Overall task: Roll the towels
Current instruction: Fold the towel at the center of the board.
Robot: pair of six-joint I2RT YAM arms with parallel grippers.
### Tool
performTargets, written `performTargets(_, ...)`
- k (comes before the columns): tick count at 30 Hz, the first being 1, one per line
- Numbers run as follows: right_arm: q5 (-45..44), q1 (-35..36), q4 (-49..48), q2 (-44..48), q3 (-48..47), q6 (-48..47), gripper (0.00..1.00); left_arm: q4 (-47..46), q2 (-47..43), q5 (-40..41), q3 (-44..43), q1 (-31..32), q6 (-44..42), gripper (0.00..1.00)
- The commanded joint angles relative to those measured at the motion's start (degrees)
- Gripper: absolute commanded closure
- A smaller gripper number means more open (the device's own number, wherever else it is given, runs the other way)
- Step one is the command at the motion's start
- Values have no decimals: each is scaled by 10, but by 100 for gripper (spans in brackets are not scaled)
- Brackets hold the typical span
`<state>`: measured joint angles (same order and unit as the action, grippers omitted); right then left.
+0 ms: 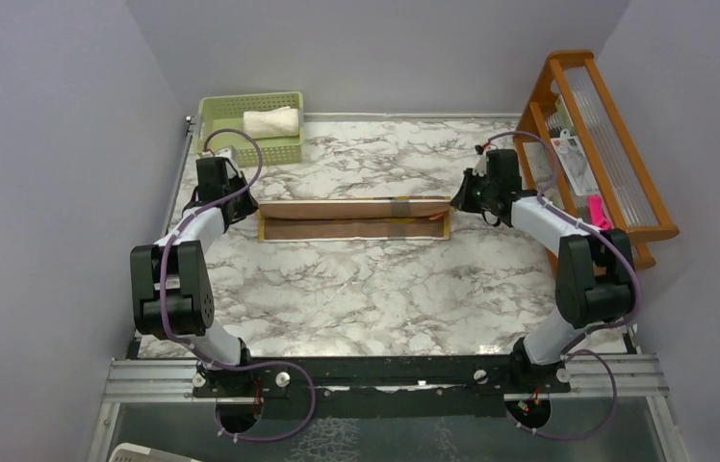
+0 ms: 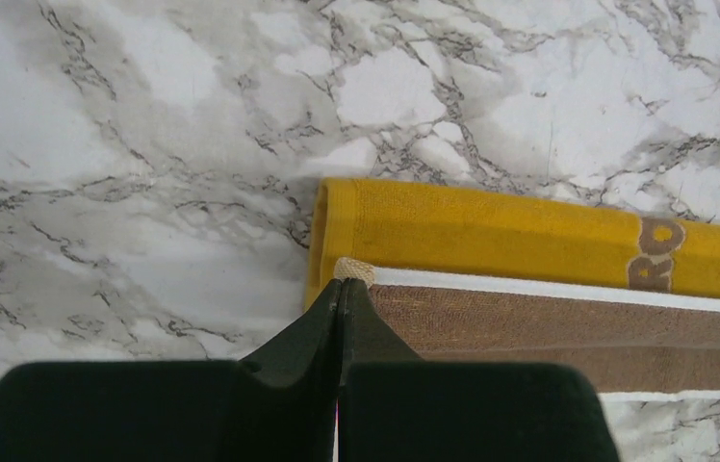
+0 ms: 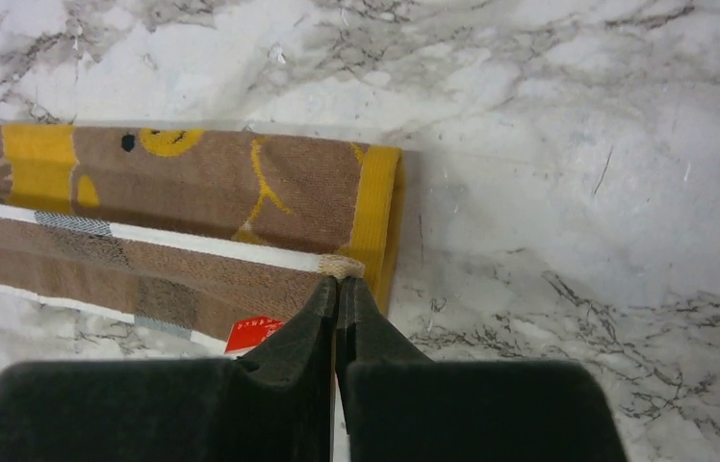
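Note:
The mustard-yellow towel with a brown patch (image 1: 351,219) lies as a long band across the middle of the marble table, its near edge folded over. My left gripper (image 1: 244,205) is shut on the towel's left corner (image 2: 353,270). My right gripper (image 1: 460,199) is shut on its right corner (image 3: 342,267). Both pinch a cream hem tip. The yellow border shows beyond the left fingertips (image 2: 332,308) and the right fingertips (image 3: 329,303). The cream-white towel (image 1: 270,122) lies rolled in the pale green basket (image 1: 245,149) at the back left.
A wooden rack (image 1: 599,144) with papers and a pink item stands along the right wall, close to my right arm. A red label (image 3: 253,333) hangs from the towel's near edge. Grey walls enclose the table on three sides.

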<state>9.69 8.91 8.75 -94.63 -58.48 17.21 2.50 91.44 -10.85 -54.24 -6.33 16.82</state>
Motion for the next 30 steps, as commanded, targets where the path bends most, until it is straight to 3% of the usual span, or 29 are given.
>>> performTargets(1,8,-11,-6,31,34,3,100,22,-22,36,16,-12,-16,100)
performTargets(8,7,-11,-14,54,97,8,100,82,0,51,-1,-12,-11,100)
performTargets(12,-16,-11,-51,114,148,17,60,63,-41,42,18,-13,11,69)
performTargets(13,-23,-11,-56,126,153,17,56,53,-61,36,26,-13,16,54)
performTargets(14,-28,-11,-60,136,154,16,54,44,-79,33,32,-14,20,47)
performTargets(18,-19,-11,-77,149,141,14,52,48,-112,28,33,-16,18,34)
performTargets(22,23,-11,-83,116,113,19,52,73,-53,-31,6,-31,13,36)
performTargets(26,44,-11,-82,103,99,23,52,141,49,-107,-49,-37,-16,51)
performTargets(30,48,-11,-73,105,93,15,52,165,129,-143,-79,-43,-34,57)
